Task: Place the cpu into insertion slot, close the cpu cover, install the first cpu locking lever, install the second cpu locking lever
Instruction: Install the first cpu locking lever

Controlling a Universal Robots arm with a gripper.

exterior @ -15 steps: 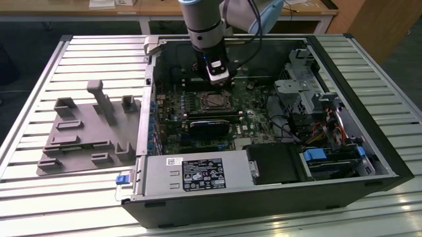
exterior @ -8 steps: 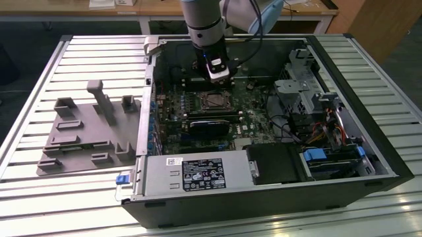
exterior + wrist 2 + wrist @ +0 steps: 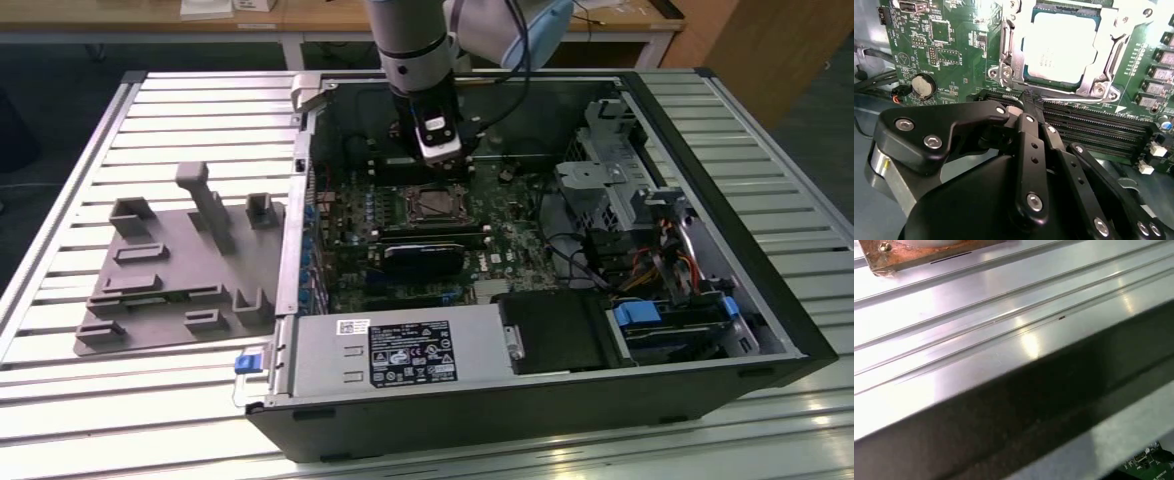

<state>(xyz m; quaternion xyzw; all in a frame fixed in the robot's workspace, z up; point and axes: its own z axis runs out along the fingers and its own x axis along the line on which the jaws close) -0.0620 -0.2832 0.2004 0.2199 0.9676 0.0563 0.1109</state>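
The cpu [image 3: 1061,45], a pale silver square, lies in the insertion slot [image 3: 434,205] on the green motherboard. The cpu cover [image 3: 1104,80], a silvery frame, lies flat around it. A thin metal locking lever [image 3: 1005,45] runs along one side of the frame and another [image 3: 1117,47] along the opposite side. My gripper [image 3: 1030,98] is shut with nothing between its black fingers, its tip just off the socket's edge, over the memory slots [image 3: 1094,125]. In the exterior view the gripper [image 3: 442,160] hangs inside the case just behind the socket.
The open black computer case [image 3: 747,290] lies on a slatted metal table [image 3: 979,315]. Inside are a power supply [image 3: 400,352], drive bays [image 3: 667,320] and cables. A grey fixture plate [image 3: 174,270] sits at the exterior view's left. A coin battery [image 3: 923,86] is near the gripper.
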